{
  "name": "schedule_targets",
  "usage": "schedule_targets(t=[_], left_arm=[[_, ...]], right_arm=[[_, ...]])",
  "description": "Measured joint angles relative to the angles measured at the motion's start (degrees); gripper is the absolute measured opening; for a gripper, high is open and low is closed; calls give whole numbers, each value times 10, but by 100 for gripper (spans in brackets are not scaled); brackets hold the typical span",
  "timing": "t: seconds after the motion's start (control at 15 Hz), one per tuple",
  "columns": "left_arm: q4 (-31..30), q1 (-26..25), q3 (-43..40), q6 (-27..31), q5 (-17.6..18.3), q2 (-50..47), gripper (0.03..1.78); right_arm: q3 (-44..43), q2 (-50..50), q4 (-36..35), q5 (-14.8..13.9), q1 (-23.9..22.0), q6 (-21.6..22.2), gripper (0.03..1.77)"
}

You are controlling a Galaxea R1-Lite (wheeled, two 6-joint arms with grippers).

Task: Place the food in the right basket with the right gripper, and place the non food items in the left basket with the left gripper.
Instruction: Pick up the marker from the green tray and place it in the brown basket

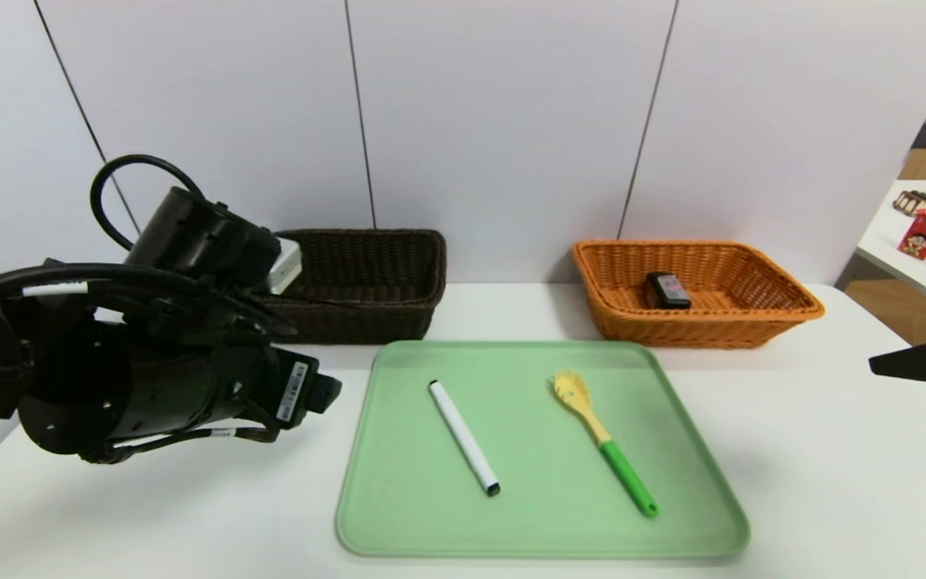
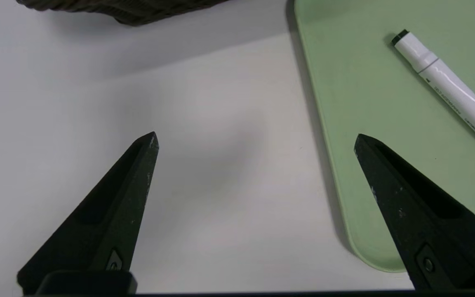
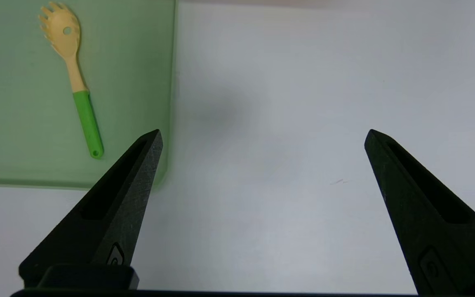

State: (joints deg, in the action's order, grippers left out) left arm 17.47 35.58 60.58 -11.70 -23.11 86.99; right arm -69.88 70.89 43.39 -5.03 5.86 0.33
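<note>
The food, a small black carton [image 1: 666, 290], lies inside the orange right basket [image 1: 784, 304]. On the green tray [image 1: 543, 535] lie the non food items: a white marker [image 1: 463, 437] [image 2: 447, 86] and a yellow pasta spoon with a green handle [image 1: 604, 438] [image 3: 74, 78]. The dark brown left basket [image 1: 399, 310] stands at the back left. My left gripper [image 2: 256, 138] hovers open and empty over the table at the tray's left edge. My right gripper [image 3: 264, 134] is open and empty over bare table to the right of the tray; only a finger [image 1: 921, 362] shows at the head view's right edge.
A white table [image 1: 833, 482] carries everything, with a white panelled wall close behind the baskets. A second table with snack packs [image 1: 925, 233] stands at the far right. My left arm's bulk [image 1: 149, 378] fills the left foreground.
</note>
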Motion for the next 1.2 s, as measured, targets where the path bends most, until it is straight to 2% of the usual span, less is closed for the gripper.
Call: schedule_targets(t=[0.2,0.47,0.67,0.93,1.2], left_arm=[[16,23,5,-4,-7,9,169],[20,51,32,-22,-38,42,169],[46,85,90,-87,-49,79,169],[144,131,188,-231,-46,129,169],[164,143,224,-279,-45,176,169]], right_arm=[[26,-32,1,0,-6,0,169],[63,-62,-1,-1,-10,0,169],[76,-75,0,-3,-10,0,169],[84,-81,0,-5,-10,0,169],[88,-82,0,-5,-10,1,169]])
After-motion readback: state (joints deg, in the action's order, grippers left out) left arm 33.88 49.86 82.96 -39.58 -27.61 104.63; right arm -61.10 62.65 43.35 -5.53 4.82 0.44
